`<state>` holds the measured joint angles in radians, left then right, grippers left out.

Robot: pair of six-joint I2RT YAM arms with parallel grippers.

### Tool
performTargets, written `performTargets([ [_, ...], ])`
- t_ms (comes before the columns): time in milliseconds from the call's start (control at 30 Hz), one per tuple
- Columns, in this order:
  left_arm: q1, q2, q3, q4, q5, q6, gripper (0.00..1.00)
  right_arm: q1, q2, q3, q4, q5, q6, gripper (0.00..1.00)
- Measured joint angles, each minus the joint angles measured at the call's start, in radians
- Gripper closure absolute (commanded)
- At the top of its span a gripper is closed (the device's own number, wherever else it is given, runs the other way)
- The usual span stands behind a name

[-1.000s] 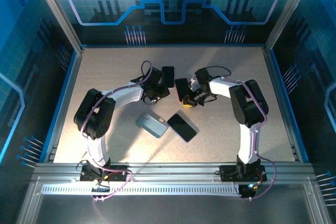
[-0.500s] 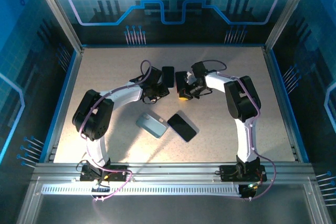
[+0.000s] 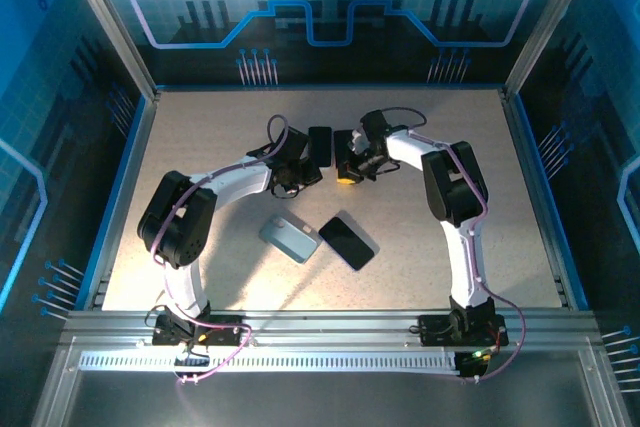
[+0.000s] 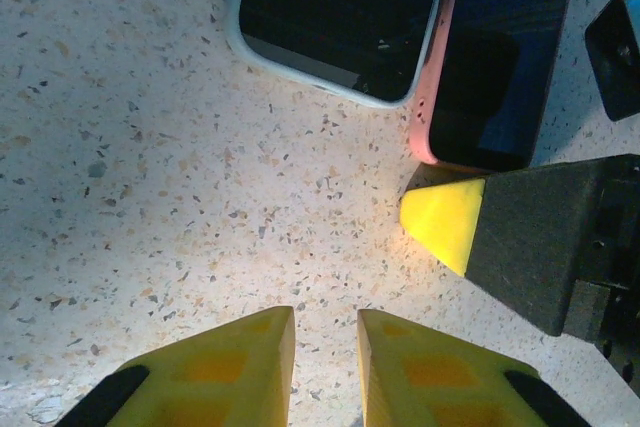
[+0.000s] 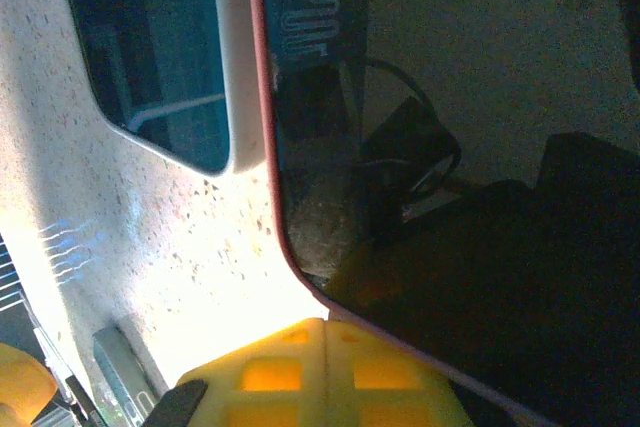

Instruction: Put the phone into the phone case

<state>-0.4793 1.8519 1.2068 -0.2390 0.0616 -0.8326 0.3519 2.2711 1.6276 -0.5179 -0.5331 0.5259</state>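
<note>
So the crowd is all around the pink-rimmed phone (image 4: 500,47). It lies flat on the speckled table (image 3: 200,147), screen up. A white-rimmed phone (image 4: 340,7) sits just beside it, long edges touching or close to it. From the left wrist cam the two are tilted a bit against each other, so they meet at the near corner. The right gripper (image 4: 442,222) has its yellow tip right at the pink-rimmed phone's near corner, touching or a hair off, I can't tell which. Its black body blocks the table on that side. On its own cam the right gripper (image 5: 325,367) has its pads pressed together with nothing between them, and the pink rim curves just past the tips. The left gripper (image 4: 325,342) sits low over bare table, a short way off the pink-rimmed phone's near end. Its fingers (image 4: 250,362) have a narrow slit between them and hold nothing. The actual job items are well apart from the pink-rimmed phone, back toward the arm bases. The black phone (image 3: 347,242) lies flat and angled, and the blue-grey case (image 3: 290,239) is just beside it. Neither one is being touched. From above, the left arm (image 3: 230,182) and right arm (image 3: 445,172) both reach out and curl inward. Their wrists nearly meet over the pink-rimmed phone.
</note>
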Motion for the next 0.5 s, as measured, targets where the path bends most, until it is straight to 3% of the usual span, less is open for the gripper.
performTargets([
  [500, 0.000, -0.021, -0.023, -0.003, -0.006, 0.000, 0.76, -0.001, 0.057, 0.087, 0.026, -0.002, -0.009, 1.00],
])
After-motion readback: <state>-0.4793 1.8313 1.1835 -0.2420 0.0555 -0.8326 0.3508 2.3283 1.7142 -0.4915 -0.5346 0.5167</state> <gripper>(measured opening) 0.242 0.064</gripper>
